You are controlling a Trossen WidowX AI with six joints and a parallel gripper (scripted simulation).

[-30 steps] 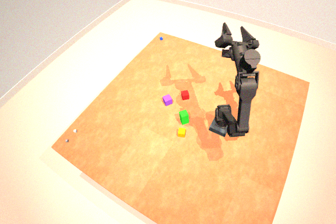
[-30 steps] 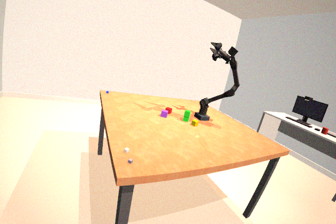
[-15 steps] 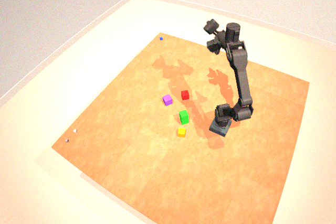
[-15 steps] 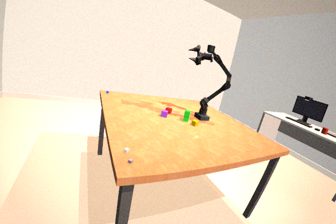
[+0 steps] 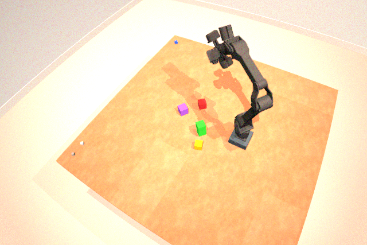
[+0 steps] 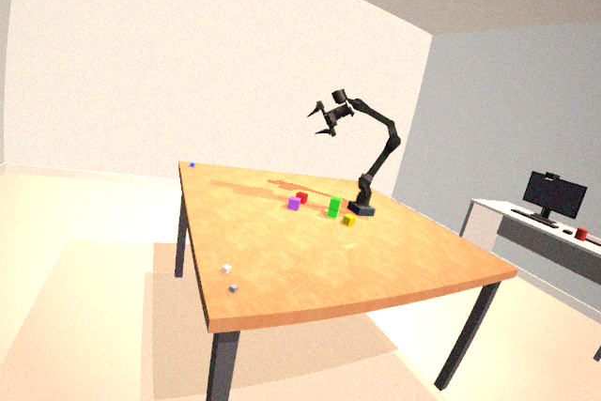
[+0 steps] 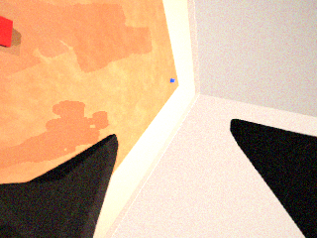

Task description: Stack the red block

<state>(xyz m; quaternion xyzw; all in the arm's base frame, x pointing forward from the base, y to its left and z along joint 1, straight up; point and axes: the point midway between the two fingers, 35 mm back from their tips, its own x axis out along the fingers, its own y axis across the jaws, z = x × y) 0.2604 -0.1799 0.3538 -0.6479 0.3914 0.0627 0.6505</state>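
The red block (image 5: 202,104) (image 6: 302,197) (image 7: 5,32) sits on the table, beside the purple block; only part of it shows at the left edge of the wrist view. The green tower (image 5: 201,128) (image 6: 334,207) stands upright, two green blocks high, between the red block and the arm's base side, with nothing on top. It is not in the wrist view. My gripper (image 6: 311,125) (image 7: 172,132) is open and empty, high above the table and well away from both, its fingers pointing sideways and somewhat down.
A purple block (image 5: 183,109) (image 6: 294,203) lies near the red block. A yellow block (image 5: 198,144) (image 6: 348,220) lies close to the tower. A small blue cube (image 5: 176,42) (image 6: 192,164) (image 7: 172,80) is at the far corner. Small white (image 5: 82,143) (image 6: 226,269) and grey (image 5: 73,154) (image 6: 233,288) cubes lie near another corner.
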